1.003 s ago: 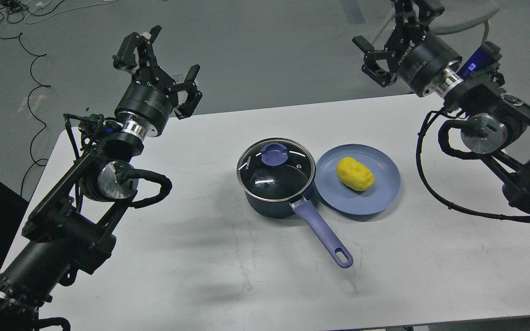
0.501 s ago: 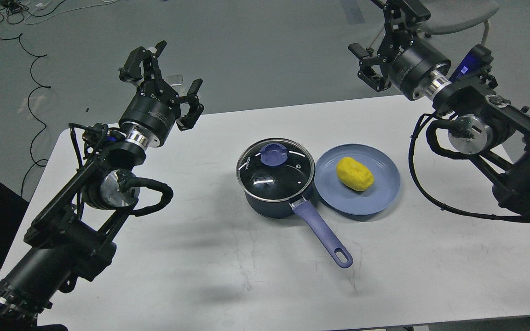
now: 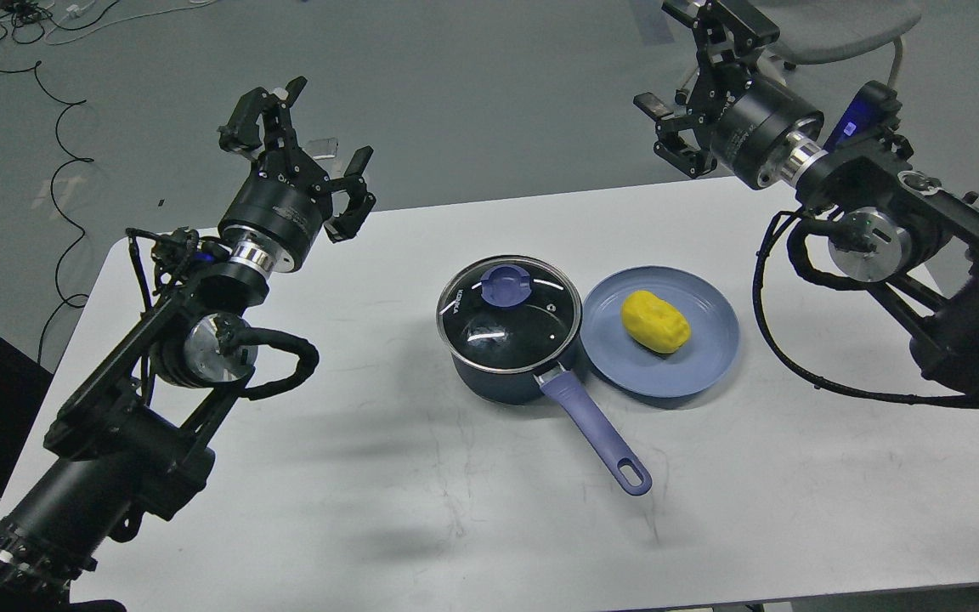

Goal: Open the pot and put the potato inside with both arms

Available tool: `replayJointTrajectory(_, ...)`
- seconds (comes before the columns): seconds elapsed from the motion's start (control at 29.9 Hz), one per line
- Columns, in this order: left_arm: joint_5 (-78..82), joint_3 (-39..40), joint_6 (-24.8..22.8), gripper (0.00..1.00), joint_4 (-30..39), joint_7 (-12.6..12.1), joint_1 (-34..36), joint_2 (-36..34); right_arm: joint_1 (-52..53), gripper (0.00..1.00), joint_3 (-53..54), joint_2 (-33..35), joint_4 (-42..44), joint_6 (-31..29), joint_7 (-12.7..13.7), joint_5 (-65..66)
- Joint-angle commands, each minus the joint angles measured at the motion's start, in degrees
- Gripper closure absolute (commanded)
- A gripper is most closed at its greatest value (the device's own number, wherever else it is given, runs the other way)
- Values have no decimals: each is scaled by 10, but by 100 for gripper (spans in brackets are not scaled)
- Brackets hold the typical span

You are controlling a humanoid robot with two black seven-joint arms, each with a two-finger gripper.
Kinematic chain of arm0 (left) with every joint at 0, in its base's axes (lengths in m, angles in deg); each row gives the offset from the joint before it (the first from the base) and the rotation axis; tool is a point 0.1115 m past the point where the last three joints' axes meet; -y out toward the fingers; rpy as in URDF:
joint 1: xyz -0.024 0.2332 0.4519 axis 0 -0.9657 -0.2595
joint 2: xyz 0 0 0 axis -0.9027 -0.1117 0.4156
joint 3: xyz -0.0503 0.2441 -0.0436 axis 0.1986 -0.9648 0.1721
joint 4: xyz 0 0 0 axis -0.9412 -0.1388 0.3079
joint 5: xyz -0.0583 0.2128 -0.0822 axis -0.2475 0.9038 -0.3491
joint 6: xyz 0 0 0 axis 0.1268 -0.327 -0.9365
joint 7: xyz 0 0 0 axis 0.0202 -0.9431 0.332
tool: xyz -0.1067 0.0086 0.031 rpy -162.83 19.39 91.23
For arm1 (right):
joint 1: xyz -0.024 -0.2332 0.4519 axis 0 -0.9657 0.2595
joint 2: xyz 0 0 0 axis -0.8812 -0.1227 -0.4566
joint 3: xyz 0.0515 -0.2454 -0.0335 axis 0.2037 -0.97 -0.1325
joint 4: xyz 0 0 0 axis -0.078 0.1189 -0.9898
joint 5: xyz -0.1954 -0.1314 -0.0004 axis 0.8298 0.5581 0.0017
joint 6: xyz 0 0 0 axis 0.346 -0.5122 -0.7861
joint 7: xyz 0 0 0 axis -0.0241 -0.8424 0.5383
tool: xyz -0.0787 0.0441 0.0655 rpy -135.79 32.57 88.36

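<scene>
Now both grippers hang spread and empty, well apart from the things. Right of the left gripper [image 3: 302, 127] and lower sits the pot [image 3: 510, 327], lid [image 3: 509, 313] on; the potato [image 3: 656, 321] waits on the plate [image 3: 710, 357], left of the right gripper [image 3: 693, 64] and lower, probably so each arm reaches its own thing.

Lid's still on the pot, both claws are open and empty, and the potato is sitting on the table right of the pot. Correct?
Not quite: in the head view the potato lies on the blue plate, not on the table. The rest holds.
</scene>
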Motion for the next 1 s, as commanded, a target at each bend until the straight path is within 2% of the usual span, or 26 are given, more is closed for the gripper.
replayJointTrajectory(0.0, 0, 2, -9, 2, 1, 4, -2, 0, 0, 0, 2, 2, -1, -6, -1, -1)
replayJointTrajectory(0.43, 26, 11, -19, 2, 0, 3, 7, -16, -1, 0, 27, 7, 1, -22, -2, -2)
replayJointTrajectory(0.67, 380, -15, -20, 2, 28, 6, 42, -83, -13, 0, 39, 15, 6, -21, -2, -2)
replayJointTrajectory(0.8, 527, -80, -20, 2, 59, 5, 65, -108, -31, 0, 64, 21, 31, -20, 0, -3)
replayJointTrajectory(0.9, 618, -130, -16, 2, 71, 4, 93, -109, -35, 0, 58, 29, 54, -22, 21, 1)
replayJointTrajectory(0.97, 727, -176, 4, 2, 68, 2, 127, -101, -35, 0, 64, 32, 63, -16, 52, -1)
